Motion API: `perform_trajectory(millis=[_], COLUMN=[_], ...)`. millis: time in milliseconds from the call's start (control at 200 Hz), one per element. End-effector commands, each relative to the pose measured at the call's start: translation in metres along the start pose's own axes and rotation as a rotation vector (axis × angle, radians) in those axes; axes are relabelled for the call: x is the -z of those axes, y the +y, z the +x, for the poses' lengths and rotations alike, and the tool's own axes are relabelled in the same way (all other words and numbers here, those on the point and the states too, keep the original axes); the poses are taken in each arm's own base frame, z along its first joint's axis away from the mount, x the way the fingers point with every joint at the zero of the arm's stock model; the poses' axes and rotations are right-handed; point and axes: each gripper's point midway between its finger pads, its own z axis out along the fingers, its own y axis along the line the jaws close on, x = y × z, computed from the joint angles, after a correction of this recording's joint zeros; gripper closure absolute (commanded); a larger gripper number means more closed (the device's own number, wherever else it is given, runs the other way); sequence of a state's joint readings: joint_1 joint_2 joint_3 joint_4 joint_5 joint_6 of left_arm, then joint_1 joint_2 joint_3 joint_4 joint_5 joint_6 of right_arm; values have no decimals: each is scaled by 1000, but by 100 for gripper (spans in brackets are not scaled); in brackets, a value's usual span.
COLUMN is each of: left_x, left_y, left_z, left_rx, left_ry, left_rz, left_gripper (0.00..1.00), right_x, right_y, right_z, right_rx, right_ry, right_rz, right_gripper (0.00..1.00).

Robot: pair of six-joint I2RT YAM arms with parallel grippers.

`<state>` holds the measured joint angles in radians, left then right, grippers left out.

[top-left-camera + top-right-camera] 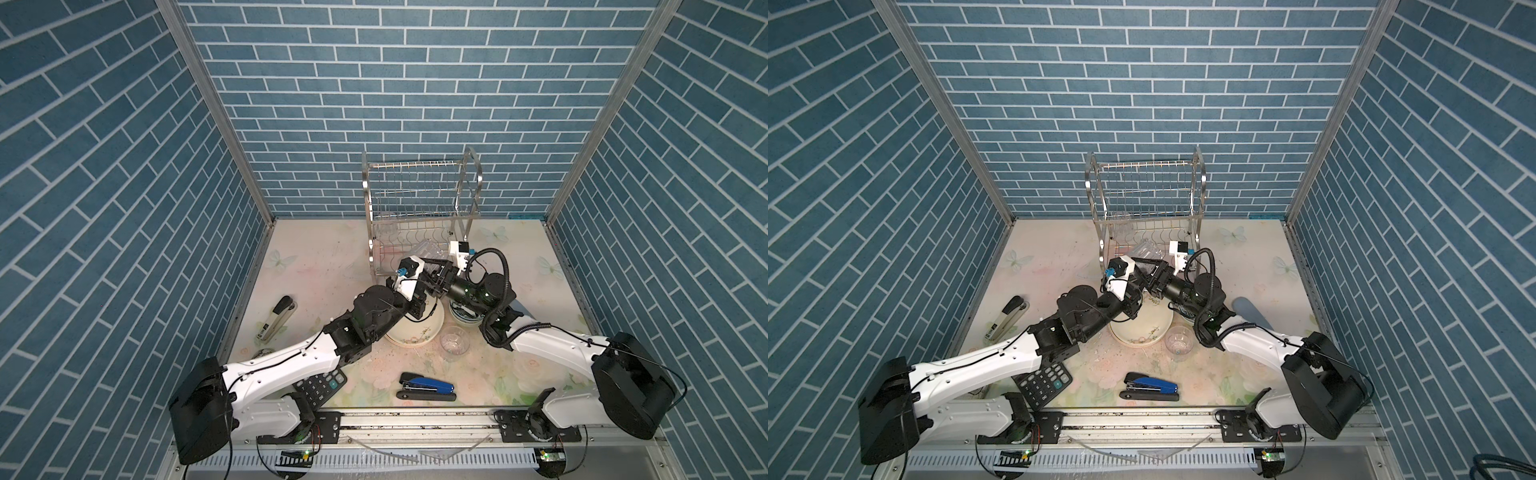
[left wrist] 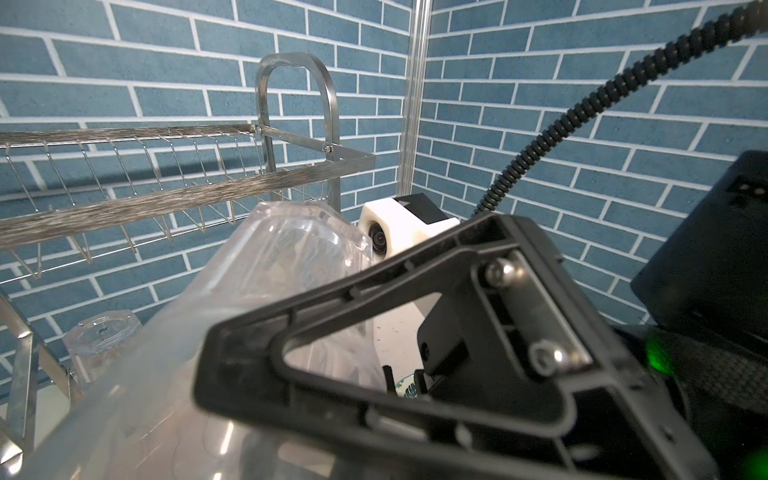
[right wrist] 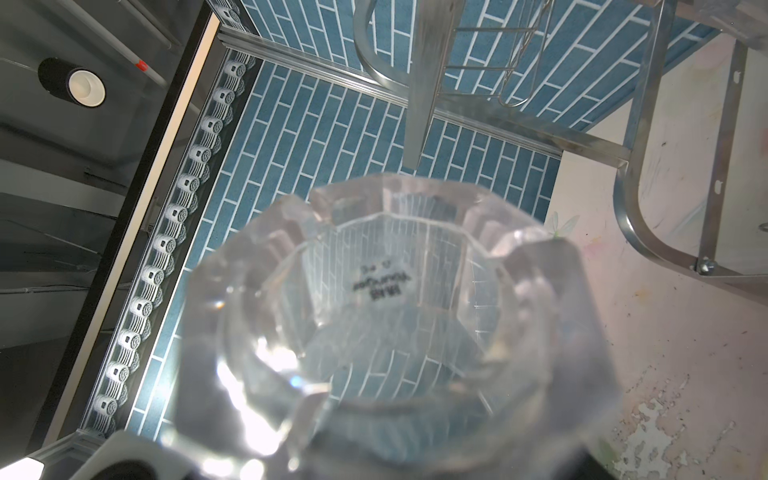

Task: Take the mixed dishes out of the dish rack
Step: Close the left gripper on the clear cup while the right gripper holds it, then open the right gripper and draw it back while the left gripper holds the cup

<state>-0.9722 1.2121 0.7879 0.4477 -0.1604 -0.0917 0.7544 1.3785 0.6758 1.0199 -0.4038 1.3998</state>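
In both top views the two arms meet just in front of the rack point(image 1: 419, 195), above the bench point(image 1: 324, 257). The held tumbler point(image 1: 423, 250) hangs tilted in the air between them, close to the rack's lower shelf. The right gripper point(image 1: 437, 277) has its jaws spread wide around the glass, grasping it. The left gripper point(image 1: 428, 276) is clenched tight right beside it; whether it pinches the glass wall I cannot tell. A cream plate point(image 1: 415, 332), a bowl point(image 1: 461, 318) and a second tumbler point(image 1: 454, 343) sit on the bench under the arms.

From the left wrist, the held tumbler point(image 2: 257, 282) looms close, with one of the right gripper's fingers point(image 2: 415, 332) against its side. A third tumbler point(image 2: 104, 336) stands upside down low in the rack point(image 2: 166, 187).

From the right wrist, the held tumbler point(image 3: 395, 311) fills the middle, its base pointing toward the camera.
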Motion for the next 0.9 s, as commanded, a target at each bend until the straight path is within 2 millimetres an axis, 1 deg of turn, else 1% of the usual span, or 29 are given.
perform_trajectory(millis=[0, 60, 125, 160, 200, 205, 210, 225, 230, 235, 245, 435, 595, 705, 890], left_x=[2, 3, 4, 6, 7, 7, 8, 8, 8, 8, 8, 13, 15, 19, 28], left_y=[-5, -6, -7, -7, -8, -9, -8, -8, -8, -8, -8, -12, -13, -12, -11], left_z=[-32, -30, -29, -30, -31, -30, -31, -30, -30, -31, -30, -33, -30, -28, -29], left_rx=[25, 30, 38, 44, 45, 45, 46, 46, 47, 48, 48, 61, 55, 55, 44], left_ry=[-64, -43, -29, -26, -24, -22, -22, -21, -20, -21, -20, -22, 0, 12, 31], left_rz=[15, 19, 28, 32, 37, 38, 37, 38, 38, 38, 38, 65, 71, 72, 70], left_gripper=[100, 100, 100, 100, 100, 100, 100, 100, 100, 100, 100, 100, 100, 100, 100], right_x=[0, 3, 5, 6, 6, 6, 6, 6, 6, 5, 6, 11, 25, 39, 57], right_y=[20, 20, 18, 18, 17, 17, 17, 17, 17, 17, 17, 14, 5, -6, -17], right_z=[-1, -3, -5, -5, -5, -5, -5, -5, -5, -5, -5, -10, -24, -33, -40], right_rx=[91, 96, 96, 96, 97, 97, 98, 98, 97, 98, 98, 101, 106, 104, 124], right_ry=[-5, -13, -21, -22, -21, -21, -21, -20, -20, -20, -20, -52, -120, -165, -206], right_rz=[-80, -79, -73, -74, -72, -72, -72, -73, -72, -72, -73, -78, -51, -14, 51], right_gripper=[89, 67, 49, 43, 39, 37, 33, 12, 6, 4, 1, 1, 1, 1, 1])
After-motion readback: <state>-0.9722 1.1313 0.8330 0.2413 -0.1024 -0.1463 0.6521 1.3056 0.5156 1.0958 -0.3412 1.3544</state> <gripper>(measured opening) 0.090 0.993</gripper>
